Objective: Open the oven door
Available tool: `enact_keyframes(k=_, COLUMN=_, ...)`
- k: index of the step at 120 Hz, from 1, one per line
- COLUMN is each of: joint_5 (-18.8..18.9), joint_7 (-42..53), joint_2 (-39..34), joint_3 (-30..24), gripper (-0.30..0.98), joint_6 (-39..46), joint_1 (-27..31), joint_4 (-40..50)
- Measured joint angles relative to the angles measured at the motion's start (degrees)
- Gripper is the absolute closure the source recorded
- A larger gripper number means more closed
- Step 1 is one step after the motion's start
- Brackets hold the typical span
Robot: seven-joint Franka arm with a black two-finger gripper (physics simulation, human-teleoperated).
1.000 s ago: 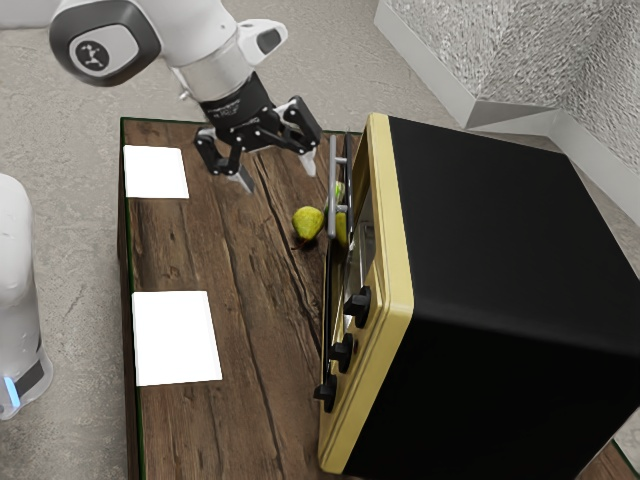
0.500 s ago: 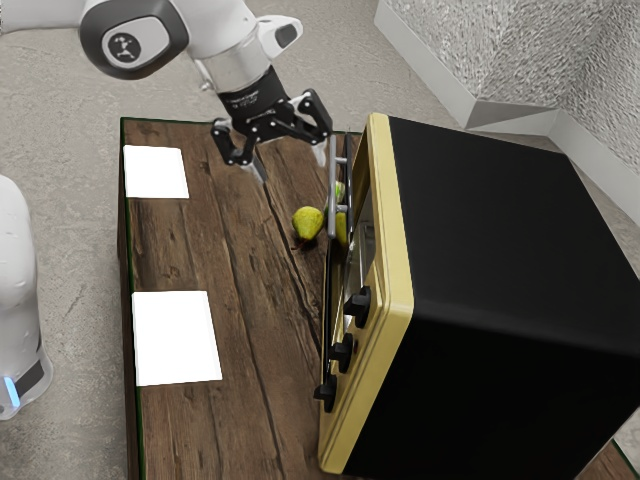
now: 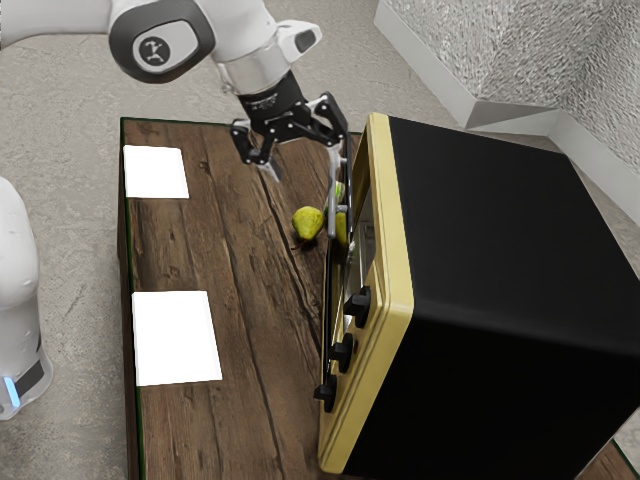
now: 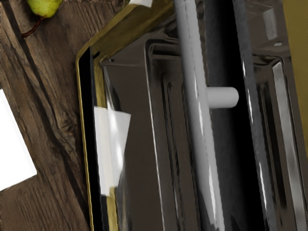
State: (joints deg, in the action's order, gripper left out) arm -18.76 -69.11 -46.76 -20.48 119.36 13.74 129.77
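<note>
**Black, wide open, close by the oven handle**

Hanging over the far part of the wooden table: a gripper with fingers spread wide, clasping nothing. At the exterior view's right finger, overlapping the handle's far end; impossible to tell whether touching. Coming in from the exterior view's upper left, a white arm.

To the exterior view's right, a black oven with a gold front frame, facing the exterior view's left. Behind the handle, a dark, glossy oven door; hard to tell how snugly set in the frame. Toward the near end of that front, three black knobs in a row.

On the table, just left of the handle, a yellow-green pear. Farther left, two flat white squares, one far and one nearer, well apart from the oven.
</note>
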Motion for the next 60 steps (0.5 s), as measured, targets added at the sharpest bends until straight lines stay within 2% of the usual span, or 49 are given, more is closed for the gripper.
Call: enact_keyframes(k=60, joint_5=-1.8, joint_7=2.4, joint_2=0.9, joint_3=-1.1, gripper=0.02, joint_6=0.8, joint_1=1.4, joint_4=1.1)
